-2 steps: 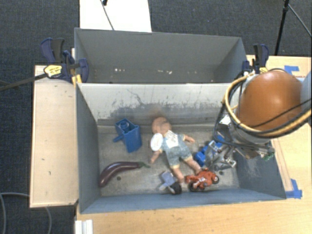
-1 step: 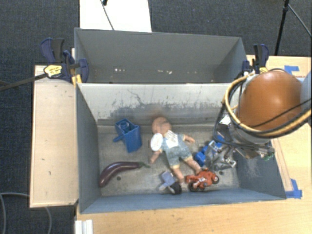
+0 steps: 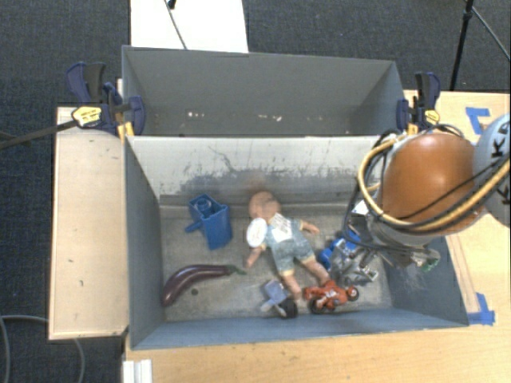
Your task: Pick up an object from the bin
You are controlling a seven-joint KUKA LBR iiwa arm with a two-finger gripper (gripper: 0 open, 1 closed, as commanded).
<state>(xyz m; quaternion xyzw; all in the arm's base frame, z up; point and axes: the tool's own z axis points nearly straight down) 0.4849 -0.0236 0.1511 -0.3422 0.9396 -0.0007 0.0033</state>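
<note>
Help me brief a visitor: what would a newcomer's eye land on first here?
The baby doll in pale blue clothes, lying mid-floor in the grey metal bin, draws the eye first. Next comes the robot's orange wrist cover at right, its gripper low beside a small blue toy.

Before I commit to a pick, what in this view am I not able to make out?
Camera view: the back-right corner of the bin lies hidden under the arm's orange cover.
The small blue thing beside the gripper is partly covered by it; its kind is unclear.
The red toy and the blue-and-black piece by the near wall are too small to identify.
</note>
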